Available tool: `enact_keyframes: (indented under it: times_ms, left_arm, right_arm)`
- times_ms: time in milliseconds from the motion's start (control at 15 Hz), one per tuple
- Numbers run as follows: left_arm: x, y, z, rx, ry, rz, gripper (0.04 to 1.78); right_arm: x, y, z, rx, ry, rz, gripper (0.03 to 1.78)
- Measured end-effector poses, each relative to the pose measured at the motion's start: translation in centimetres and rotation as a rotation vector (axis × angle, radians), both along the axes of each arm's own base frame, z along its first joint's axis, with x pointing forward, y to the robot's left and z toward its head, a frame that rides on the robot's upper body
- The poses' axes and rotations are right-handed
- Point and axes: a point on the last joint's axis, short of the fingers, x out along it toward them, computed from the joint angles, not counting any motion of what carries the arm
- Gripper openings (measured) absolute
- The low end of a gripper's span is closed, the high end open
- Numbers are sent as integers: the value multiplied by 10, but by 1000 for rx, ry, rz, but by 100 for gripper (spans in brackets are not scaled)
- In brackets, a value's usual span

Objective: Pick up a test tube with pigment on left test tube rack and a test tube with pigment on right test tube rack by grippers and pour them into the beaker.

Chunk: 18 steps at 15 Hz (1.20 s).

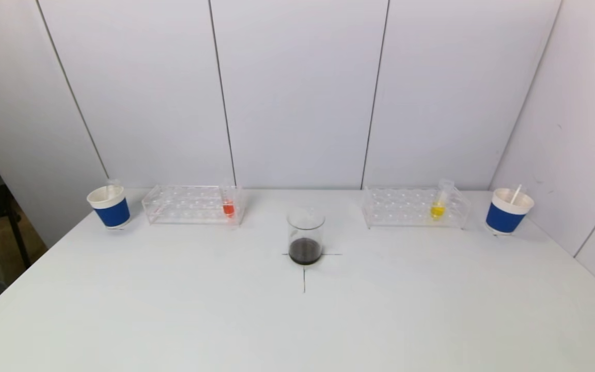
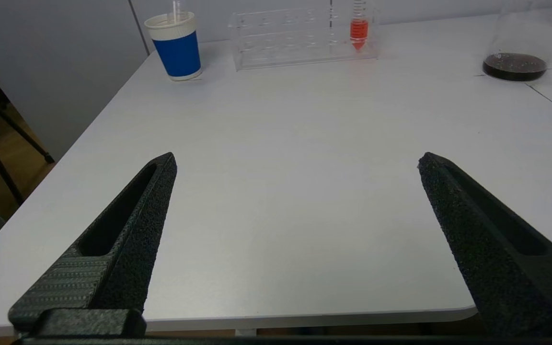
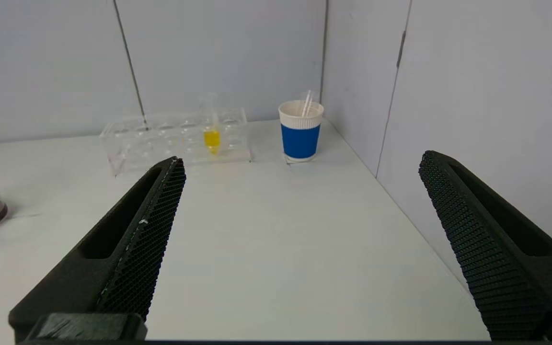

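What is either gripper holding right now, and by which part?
Nothing. The left gripper and right gripper are both open over bare table; the red tube and yellow tube stand in their racks.

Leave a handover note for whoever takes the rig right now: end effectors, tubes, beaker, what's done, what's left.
Left end effector: open, empty, near the table's front edge.
Right end effector: open, empty, also held back.
Orange tube stands in the left rack; yellow tube in the right rack.
Beaker at the centre cross, dark liquid inside.
Done: neither tube picked up.
Left: grasp both tubes, pour into the beaker.
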Motion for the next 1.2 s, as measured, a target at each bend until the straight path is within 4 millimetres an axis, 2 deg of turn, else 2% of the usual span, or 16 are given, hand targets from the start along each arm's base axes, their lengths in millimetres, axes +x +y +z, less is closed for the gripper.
enact_keyframes:
  times_ms: [200,333,667,800,1200]
  left_arm:
    - [0,0,0,0,0,0,176]
    - [0,0,0,0,0,0,176]
    - [0,0,0,0,0,0,176]
    - [0,0,0,0,0,0,176]
    - [0,0,0,0,0,0,176]
  right_arm:
    - [-19,1,-28,-41,1,34,177]
    - [-20,2,-42,-63,-11,56,177]
    - [-21,6,-53,-122,-2,223,177]
    - [-20,6,-62,-126,85,227,177]
    - [-21,6,-63,-74,92,227,177]
